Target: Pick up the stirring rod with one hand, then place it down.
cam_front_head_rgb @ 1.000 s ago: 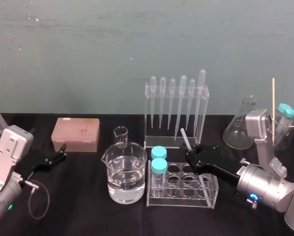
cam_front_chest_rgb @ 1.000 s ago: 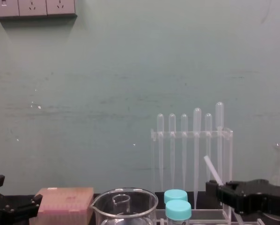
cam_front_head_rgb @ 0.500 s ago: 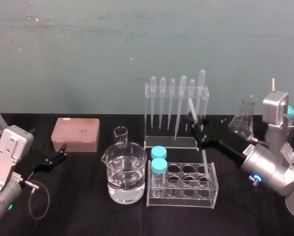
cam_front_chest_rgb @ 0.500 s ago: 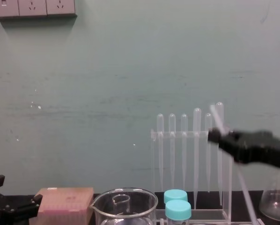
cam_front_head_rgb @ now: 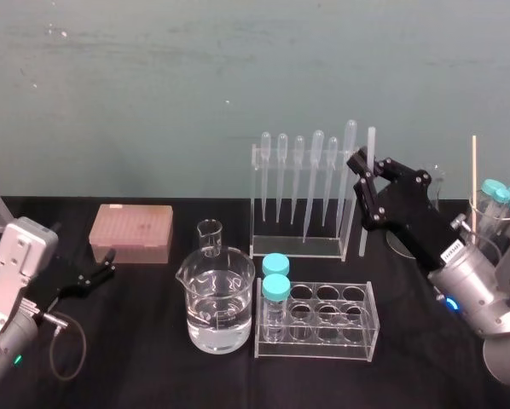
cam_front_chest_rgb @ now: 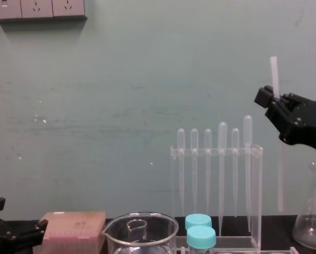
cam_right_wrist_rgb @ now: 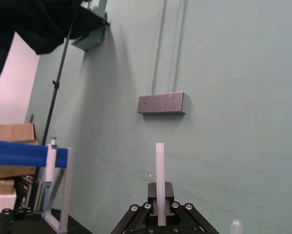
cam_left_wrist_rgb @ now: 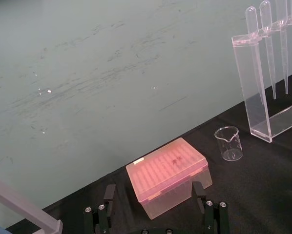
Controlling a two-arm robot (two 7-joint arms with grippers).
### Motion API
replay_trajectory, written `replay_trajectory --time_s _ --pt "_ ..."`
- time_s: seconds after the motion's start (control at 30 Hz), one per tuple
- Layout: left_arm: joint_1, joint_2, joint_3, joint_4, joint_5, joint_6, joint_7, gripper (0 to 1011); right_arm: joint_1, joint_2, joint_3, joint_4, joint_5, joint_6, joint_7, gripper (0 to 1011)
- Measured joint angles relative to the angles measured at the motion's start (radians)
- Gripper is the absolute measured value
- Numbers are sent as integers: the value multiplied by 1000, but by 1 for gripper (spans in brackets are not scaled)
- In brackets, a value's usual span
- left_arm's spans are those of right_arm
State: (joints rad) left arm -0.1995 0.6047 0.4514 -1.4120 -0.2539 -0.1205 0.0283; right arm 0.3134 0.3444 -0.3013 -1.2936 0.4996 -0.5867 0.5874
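Translucent-white thin stirring rod (cam_front_chest_rgb: 280, 174) held aloft, upright.
Black left gripper (cam_left_wrist_rgb: 156, 214) idle, fingers apart, well left of and nearer than the clear acrylic pipette rack (cam_front_head_rgb: 299, 245). Black angular-fingered right gripper (cam_front_chest_rgb: 276, 97) clamped on the rod's upper part, rod hanging just right of the rack.

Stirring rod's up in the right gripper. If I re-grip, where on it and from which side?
Take the stirring rod on its bare lower shaft, below the right gripper, shut near its top. It hangs upright and thin, so close across it level, probably from the robot's side: the pipette rack stands close on its left. The left gripper is parked near the pink tip box.
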Motion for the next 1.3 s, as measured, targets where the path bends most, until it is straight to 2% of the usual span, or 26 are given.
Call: replay_trajectory --time_s 0.1,0.23,1.3 --pt "0 0 0 0 0 0 0 1000 -5 -10 6 32 33 -28 44 71" --pt "0 0 0 0 0 0 0 1000 -16 -14 13 55 52 -30 70 71" --pt "0 0 0 0 0 0 0 1000 -20 -14 14 58 56 -21 73 71"
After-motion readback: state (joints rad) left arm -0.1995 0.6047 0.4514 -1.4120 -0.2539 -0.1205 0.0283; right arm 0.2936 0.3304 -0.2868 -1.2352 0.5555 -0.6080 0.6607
